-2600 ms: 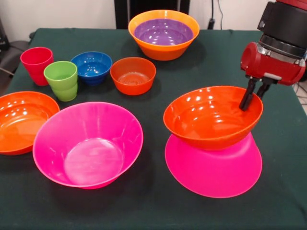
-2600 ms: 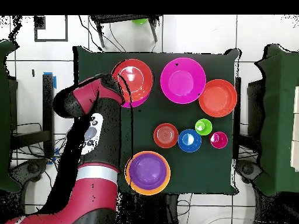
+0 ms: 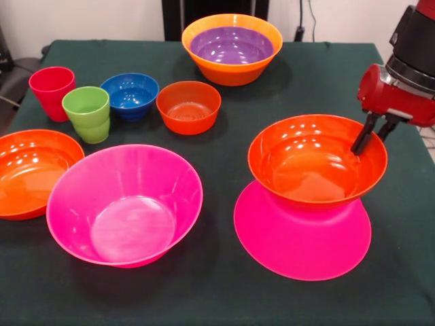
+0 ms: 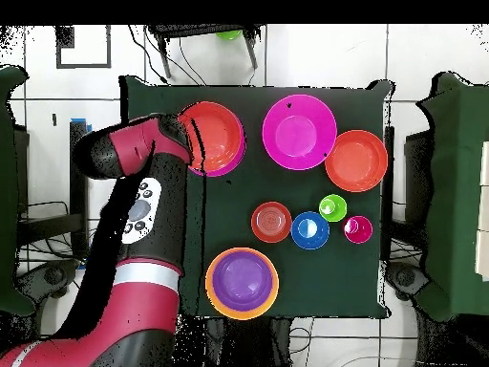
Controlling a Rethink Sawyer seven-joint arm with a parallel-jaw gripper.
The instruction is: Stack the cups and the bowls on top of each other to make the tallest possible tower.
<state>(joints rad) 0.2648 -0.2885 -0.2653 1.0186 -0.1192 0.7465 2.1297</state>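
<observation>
Fingers [image 3: 370,136] of the red-and-black Sawyer arm pinch the rim of a glossy shallow red-orange plastic bowl [image 3: 317,165], seating it on an upturned hot pink plastic bowl [image 3: 302,238] on the green worktop [image 3: 217,292]; releasing cleanly seems next.

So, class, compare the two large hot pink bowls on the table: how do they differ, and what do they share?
The left pink bowl stands upright, opening upward; the right pink bowl is upturned, rim on the cloth. The left pink bowl is empty; the right pink bowl carries a red-orange bowl on its base, with the end effector at that bowl's rim. Both look alike in colour and gloss, and seem about the same size.
</observation>
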